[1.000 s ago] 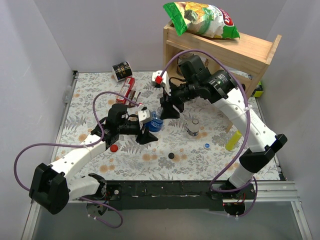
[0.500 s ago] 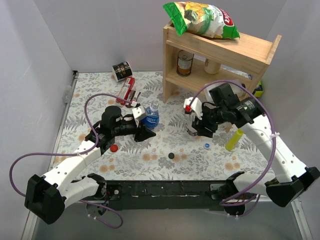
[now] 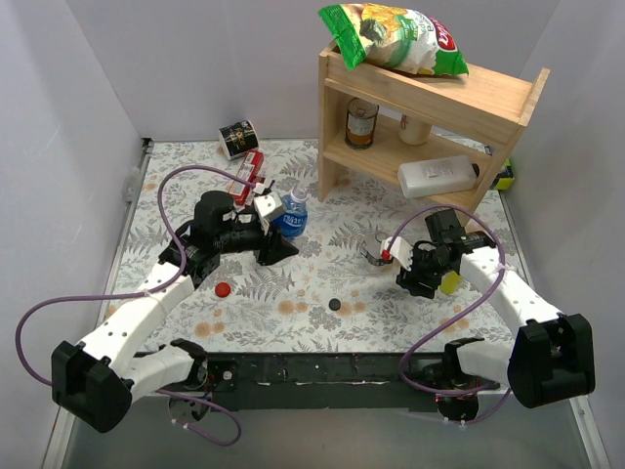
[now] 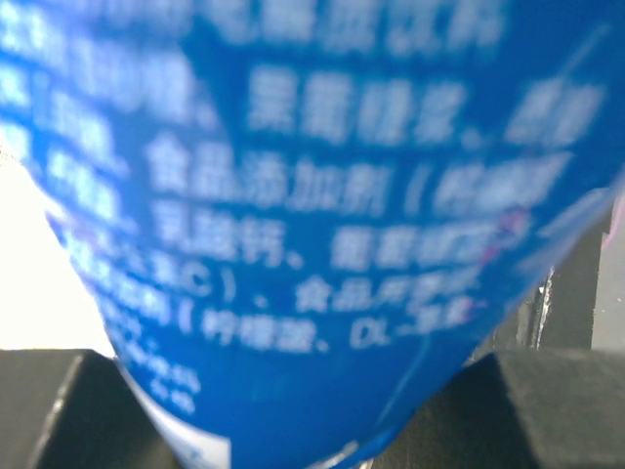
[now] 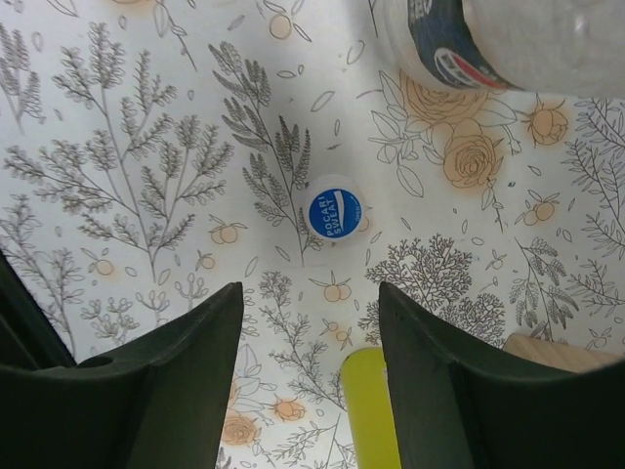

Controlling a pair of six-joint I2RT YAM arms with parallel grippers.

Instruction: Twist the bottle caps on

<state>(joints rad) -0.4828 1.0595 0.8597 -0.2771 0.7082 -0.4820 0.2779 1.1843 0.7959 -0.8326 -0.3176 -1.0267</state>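
Observation:
My left gripper (image 3: 276,233) is shut on the blue-labelled bottle (image 3: 290,216), which is held capless off the mat, left of the shelf. In the left wrist view that bottle's label (image 4: 322,225) fills the frame between the dark fingers (image 4: 562,410). My right gripper (image 5: 311,293) is open and points down at the mat, just short of the blue-and-white cap (image 5: 334,211). From above, the right gripper (image 3: 410,275) hides that cap. The bottle with the white-and-dark label (image 3: 374,248) stands just beyond it (image 5: 459,39). A red cap (image 3: 223,289) and a black cap (image 3: 335,305) lie loose on the mat.
A yellow squeeze bottle (image 3: 449,283) lies right beside the right gripper, its body (image 5: 376,415) between the fingers in the wrist view. The wooden shelf (image 3: 430,98) at the back right carries a chip bag (image 3: 395,37), a can (image 3: 362,122) and a white jug (image 3: 439,176). Red packets (image 3: 249,176) lie back left.
The left gripper shut on the blue-labelled bottle and drew it back and left. The right arm swung from the back centre down to the near right, over the blue-and-white cap.

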